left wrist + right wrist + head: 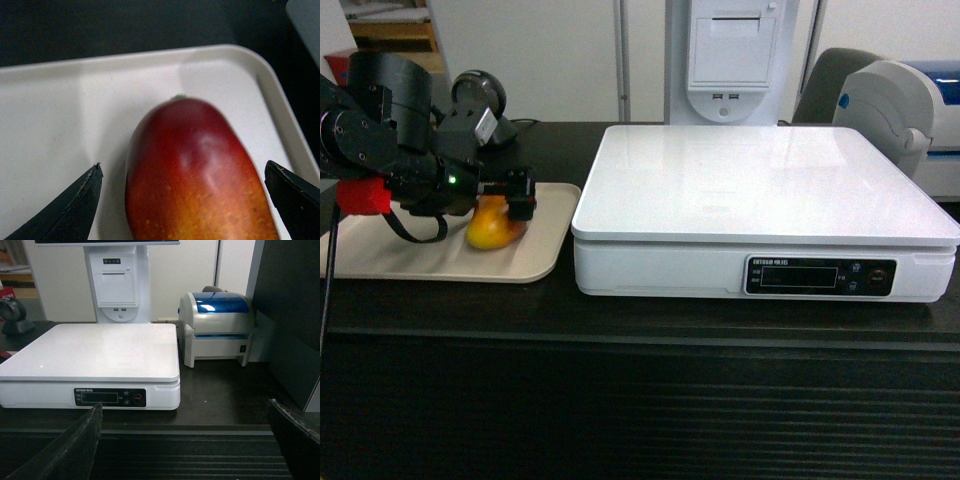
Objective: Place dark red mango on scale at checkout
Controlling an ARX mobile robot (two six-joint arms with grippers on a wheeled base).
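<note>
**Supervisor:** Where's the fruit relative to the scale?

**Operator:** The dark red mango [496, 226] lies on the beige tray [440, 262], which sits just beside the scale [760, 190] on its left as the head camera sees it. Both rest on the checkout [620, 400] counter top. The scale's platform has nothing on it.

**Supervisor:** Which arm do you have on it?

**Operator:** My left gripper [184, 200] is right at the mango. In the left wrist view its jaws stand wide, one fingertip [75, 205] on each side of the fruit, with a visible gap to the skin on both sides. So I'm straddling it, not holding it.

**Supervisor:** How does the mango lie?

**Operator:** Its long axis runs straight away from my wrist camera, red end farther out, orange-yellow end nearer. That puts the jaws across its narrow width, which I judge to be the right way to close.

**Supervisor:** And the right arm?

**Operator:** The right gripper [185, 440] is spread wide with nothing in it, pulled back in front of the scale and facing its display panel [110, 397]. It's nowhere near the tray, so the left arm does this. After the grasp, the carry goes toward the scale, over the tray's rim.
</note>
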